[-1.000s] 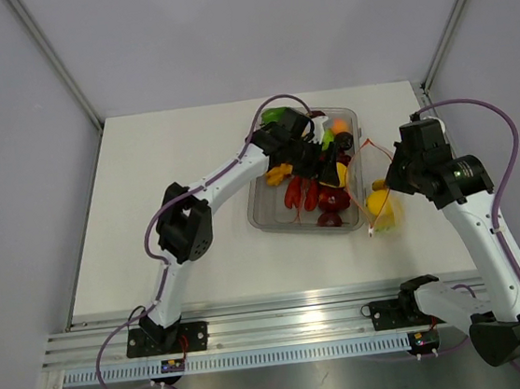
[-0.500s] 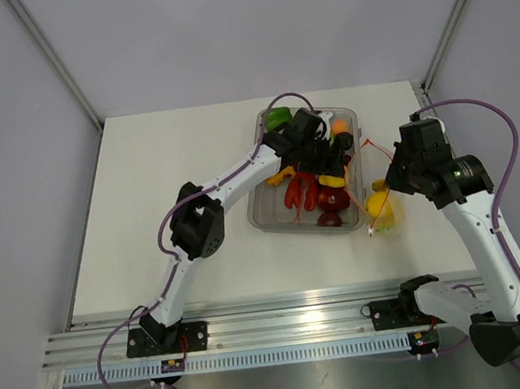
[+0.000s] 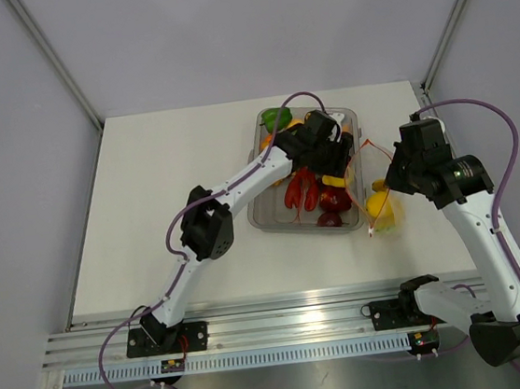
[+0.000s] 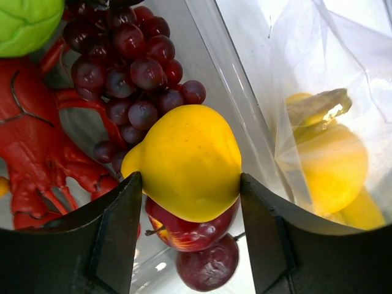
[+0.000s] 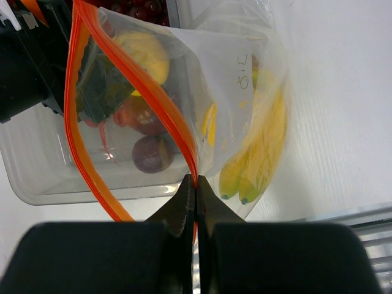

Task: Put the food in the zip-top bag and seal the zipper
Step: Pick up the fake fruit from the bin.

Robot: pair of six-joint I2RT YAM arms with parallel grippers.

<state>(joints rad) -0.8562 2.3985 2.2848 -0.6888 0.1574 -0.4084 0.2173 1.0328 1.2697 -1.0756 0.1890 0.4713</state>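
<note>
Food [image 3: 328,202] for this task is split between two places: most lies in the clear tray [image 3: 260,215] at the far middle of the desk [image 3: 165,186], and some is already in the zip-top bag [image 5: 239,92], which hangs just right of the tray.

Change noted: over the last second the left arm has shifted only a little further right over the tray's right half, and its jaws have narrowed. The left tool [image 4: 188,184] now brackets a yellow fruit [image 4: 184,147], with both pads appearing to touch its sides. I judge this a grip just made. The fruit sits over a dark red fruit [image 4: 191,234], with the purple grapes [image 4: 128,67] and the red lobster [image 4: 30,141] to its left. The right arm has not moved. The right tool [image 5: 195,190] is pinched tight on the zipper [image 5: 160,109], holding the bag's mouth open toward the tray. The bananas [image 5: 260,153] rest in the bag's bottom.

Meaning for the task: loading is under way, with the yellow fruit likely the next item to go across. Several pieces remain in the tray, among them the green pepper [image 3: 276,116]. Sealing is not yet begun.

Surface: the desk is white, matt and flat. A ribbed metal rail [image 3: 285,328] runs along its near edge and carries both arm bases.

Room: plain pale grey panels enclose the desk on the left, far and right sides, with metal struts at the far corners.
</note>
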